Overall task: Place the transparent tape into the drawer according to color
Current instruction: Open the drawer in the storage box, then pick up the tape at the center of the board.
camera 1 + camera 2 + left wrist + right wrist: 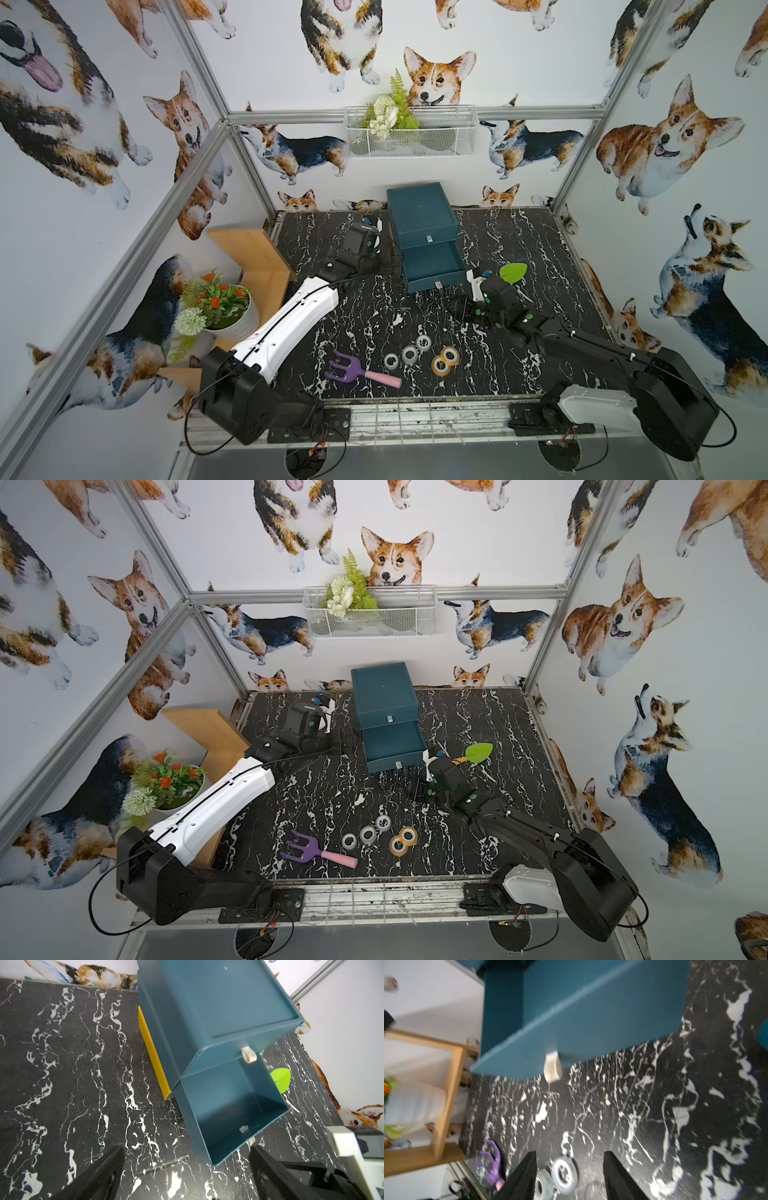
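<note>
Purple toy rake [347,368] lies nearest, by the front edge of the worktop [374,299]. Just beside it, toward the right edge, sits the transparent tape: three grey-white tape rolls [403,355] in a slanting row, packed close, then two orange tape rolls [434,365] touching each other. No yellow-green roll shows anywhere. All five lie flat, cores up, none lifted. At the far edge, mid-worktop, stands the teal cabinet [419,208]: upper drawer [428,237] shut, lower drawer [432,262] pulled out toward the front. In the left wrist view the part of its floor that shows is bare. Just in front of that drawer's handle hangs the right hand [570,1154], fingers spread partway w/ nothing between them (view blurred, but the gap is plain). Beside the cabinet's left side hovers the left hand [187,1153], spread wide, also empty. My read: drawer-opening is done, sorting proper not begun, so the step in hand is going for the first roll. Next move prob. falls to the right hand: head for the front edge, come down over a roll at the end of a group, straddle the ring w/o nudging its neighbours, pinch lightly, carry it to the lower drawer. W/ 2 colours on show & only 1 drawer open, the upper drawer likely needs opening too.
</note>
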